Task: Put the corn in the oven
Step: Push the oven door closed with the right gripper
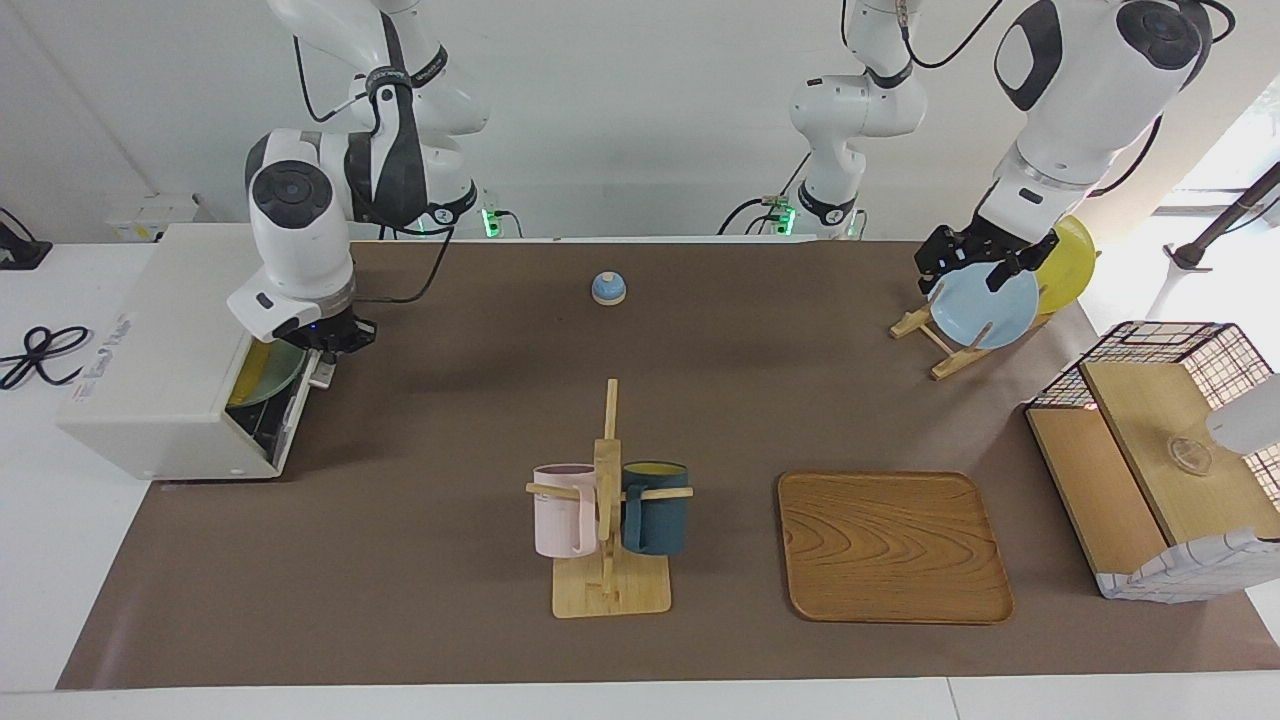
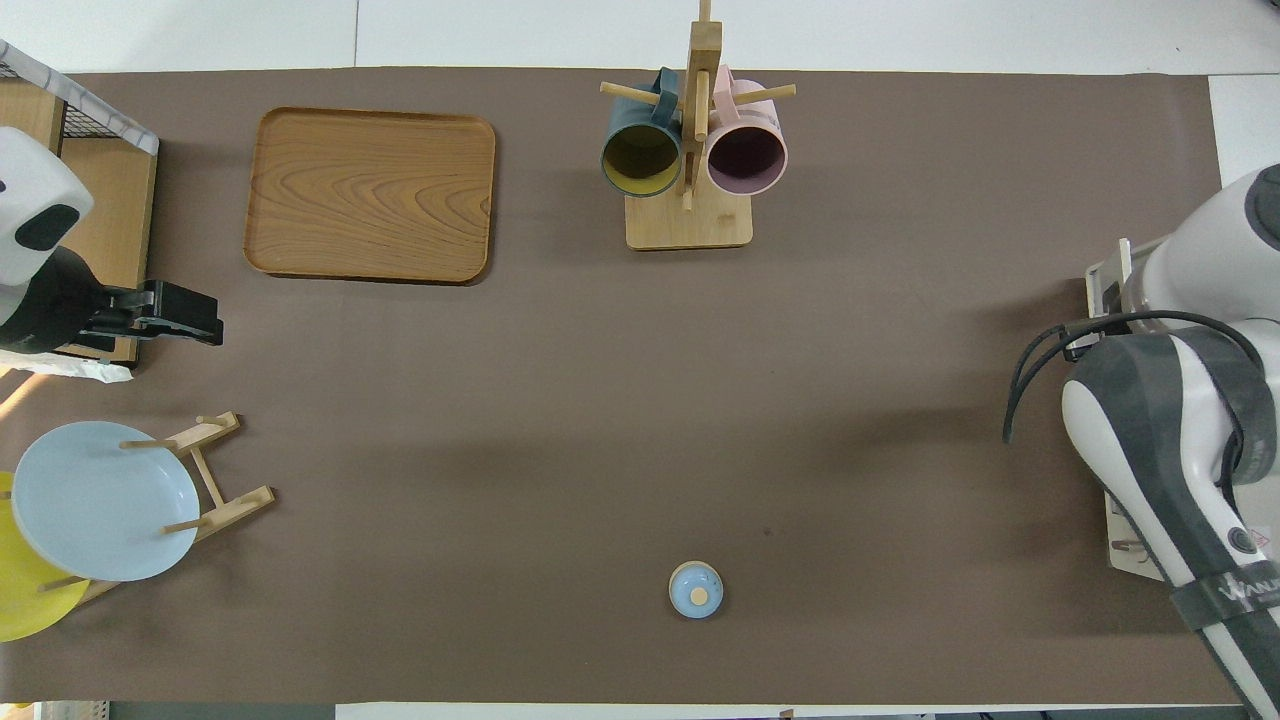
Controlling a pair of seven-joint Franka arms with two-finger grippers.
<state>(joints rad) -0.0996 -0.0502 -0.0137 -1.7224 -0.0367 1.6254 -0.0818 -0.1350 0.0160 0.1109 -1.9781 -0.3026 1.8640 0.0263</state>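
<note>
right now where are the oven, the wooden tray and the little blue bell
oven (image 1: 160,330), facing view, flat off-white top panel
wooden tray (image 1: 893,546), facing view, middle of its bare wood surface
blue bell (image 1: 608,288), facing view, its dome

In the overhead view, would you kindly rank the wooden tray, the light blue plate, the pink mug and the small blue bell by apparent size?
Largest to smallest:
1. wooden tray
2. light blue plate
3. pink mug
4. small blue bell
</note>
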